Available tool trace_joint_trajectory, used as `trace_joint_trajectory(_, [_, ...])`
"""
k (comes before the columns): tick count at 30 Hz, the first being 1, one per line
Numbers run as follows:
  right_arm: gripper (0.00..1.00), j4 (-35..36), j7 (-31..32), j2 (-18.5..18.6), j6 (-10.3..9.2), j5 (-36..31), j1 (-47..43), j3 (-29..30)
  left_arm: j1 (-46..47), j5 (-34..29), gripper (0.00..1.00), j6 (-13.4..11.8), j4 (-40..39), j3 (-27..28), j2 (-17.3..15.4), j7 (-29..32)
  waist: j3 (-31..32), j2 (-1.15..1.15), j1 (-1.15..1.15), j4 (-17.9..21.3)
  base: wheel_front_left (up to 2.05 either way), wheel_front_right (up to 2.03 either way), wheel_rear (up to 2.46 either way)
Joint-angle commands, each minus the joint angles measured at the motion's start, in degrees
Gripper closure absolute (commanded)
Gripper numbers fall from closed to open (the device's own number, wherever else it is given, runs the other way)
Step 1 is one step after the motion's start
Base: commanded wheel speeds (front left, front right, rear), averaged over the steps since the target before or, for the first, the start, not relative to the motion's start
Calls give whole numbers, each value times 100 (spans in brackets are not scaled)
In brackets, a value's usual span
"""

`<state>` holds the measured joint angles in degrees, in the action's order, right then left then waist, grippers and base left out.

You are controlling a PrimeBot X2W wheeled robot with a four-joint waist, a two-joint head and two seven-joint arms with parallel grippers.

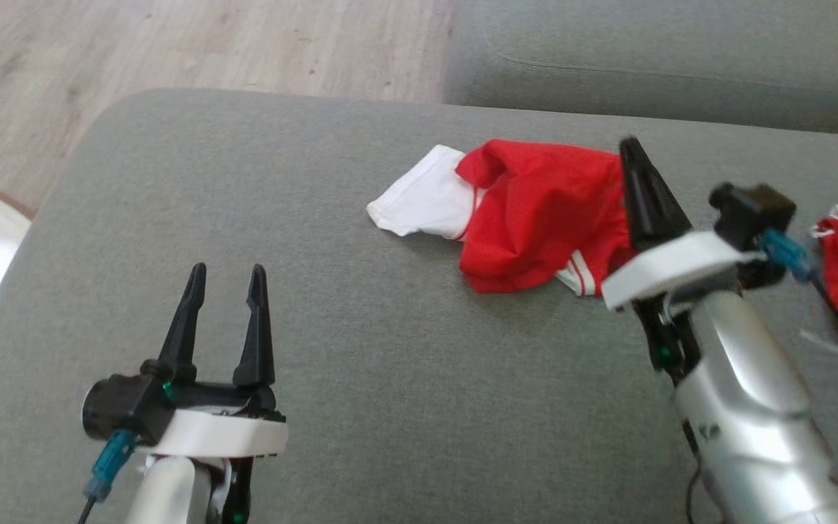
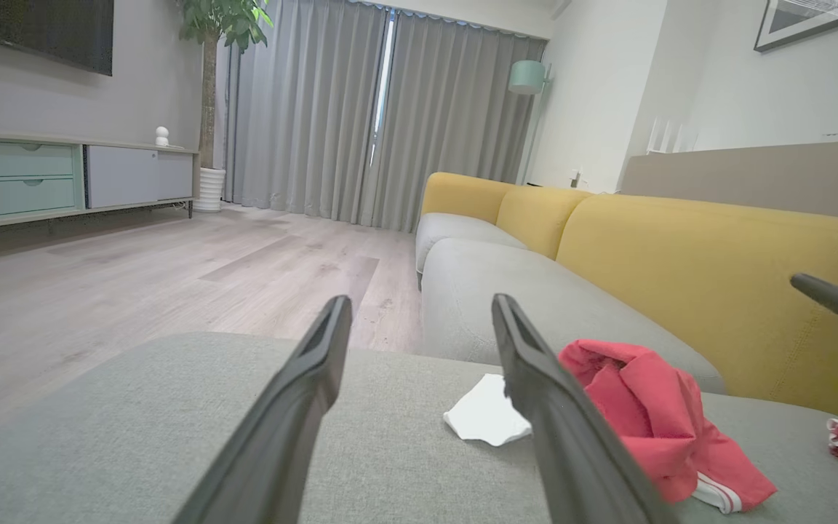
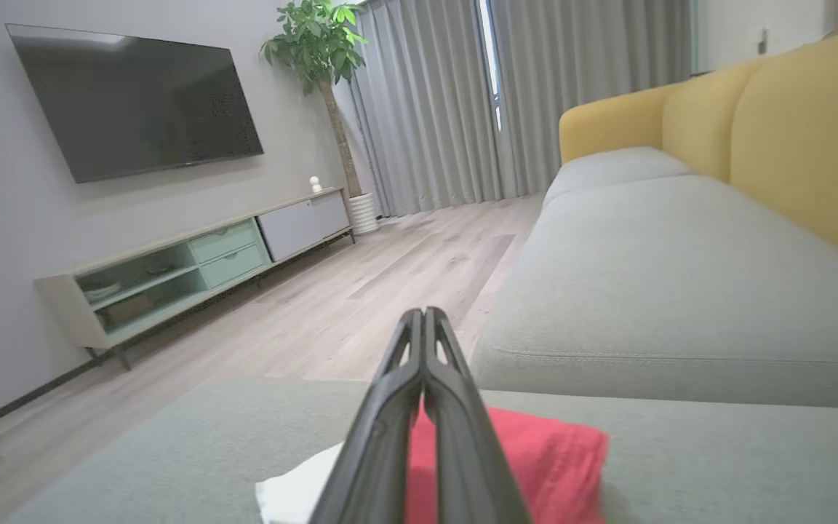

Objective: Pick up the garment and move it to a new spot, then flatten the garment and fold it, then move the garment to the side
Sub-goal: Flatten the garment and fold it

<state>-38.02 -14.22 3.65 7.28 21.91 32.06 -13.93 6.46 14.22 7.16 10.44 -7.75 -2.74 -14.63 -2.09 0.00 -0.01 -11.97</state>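
I see the garment (image 1: 535,211) crumpled on the grey cushion (image 1: 317,364), near its middle, a little toward the far side. My right gripper (image 1: 633,156) sits over the garment's right side, its 2 fingers pressed together. I can't tell if cloth is pinched. I'd lift slowly and check that the fabric follows, else reopen and dip lower. My left gripper (image 1: 226,273) hovers wide near the front edge.

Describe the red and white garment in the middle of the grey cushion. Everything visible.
The garment is a crumpled heap of thin, soft-looking cloth, mostly bright red, with a white part sticking out to the left and a white, red-striped band at its near right. It lies bunched on the grey cushion, not spread flat. The right gripper, jaws shut, sits over its right edge; whether cloth is pinched cannot be told.
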Motion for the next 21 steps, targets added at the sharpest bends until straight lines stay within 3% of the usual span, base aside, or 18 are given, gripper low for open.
trace_joint_trajectory(1, [100,293,-73,-77,21,-211,-62,32,169,11,0,33,-228,171,-14,-37,-6,0,1,92,0,0,0])
trace_joint_trajectory(5, [100,869,-76,-77,21,-986,-592,413,163,7,0,33,-242,131,-14,-37,-27,0,1,317,0,0,0])
trace_joint_trajectory(12, [100,1828,-77,-77,21,-1699,-1675,946,132,24,0,33,-129,-5,-55,-37,12,0,1,714,0,0,0])
trace_joint_trajectory(20, [100,2328,-77,-77,21,-1950,-2651,1317,63,49,0,33,22,-183,-71,-37,79,0,1,994,0,0,0])
trace_joint_trajectory(21, [62,2357,-77,-77,21,-1942,-2674,1350,65,52,0,33,21,-191,-69,-37,72,0,1,1004,0,0,0])
